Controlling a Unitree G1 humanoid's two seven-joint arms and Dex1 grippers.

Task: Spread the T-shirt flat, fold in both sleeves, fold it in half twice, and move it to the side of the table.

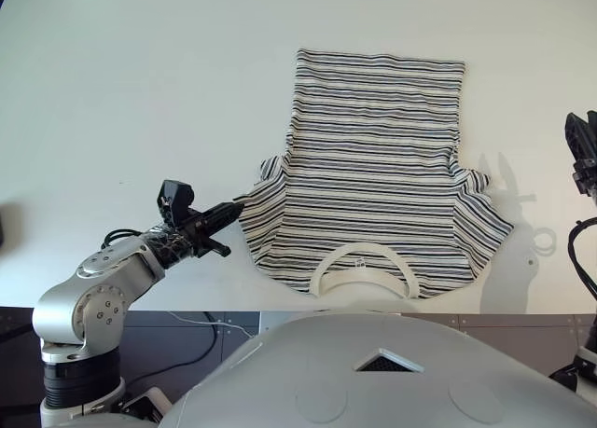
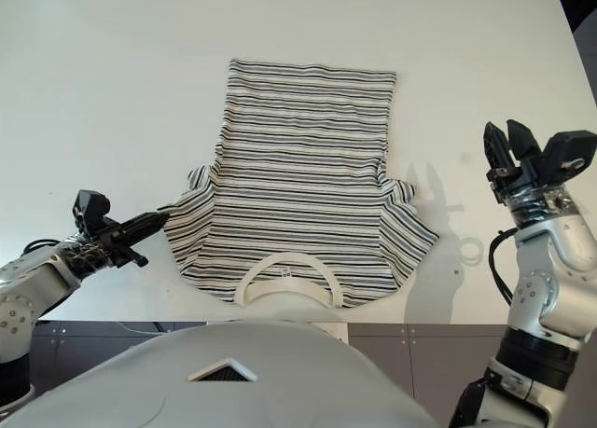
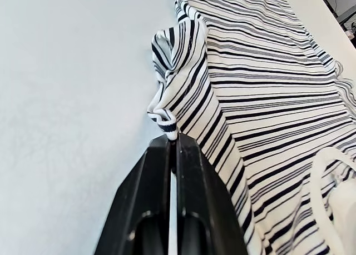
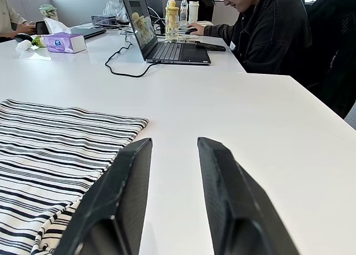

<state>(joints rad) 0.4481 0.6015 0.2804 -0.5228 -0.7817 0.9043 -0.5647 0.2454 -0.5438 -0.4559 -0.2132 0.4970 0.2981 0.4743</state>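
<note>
Left gripper [image 1: 236, 208] lay low, fingers [image 3: 157, 177] pinched on the T-shirt sleeve [image 3: 177, 55]; right gripper [image 2: 505, 137] hung aloft, fingers [image 4: 229, 188] spread apart.

White table [image 1: 140, 120], striped T-shirt [image 1: 373, 167] on its near half.

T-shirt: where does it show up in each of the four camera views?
Left eye view: T-shirt right of centre.
Right eye view: T-shirt at centre.
Left wrist view: T-shirt beyond left gripper, sleeve pinched.
Right wrist view: T-shirt beside open right gripper.
Shared landmark: white table.

Navy-and-white striped T-shirt [image 1: 373, 167], white table [image 1: 140, 92], black grippers [image 3: 173, 155].
</note>
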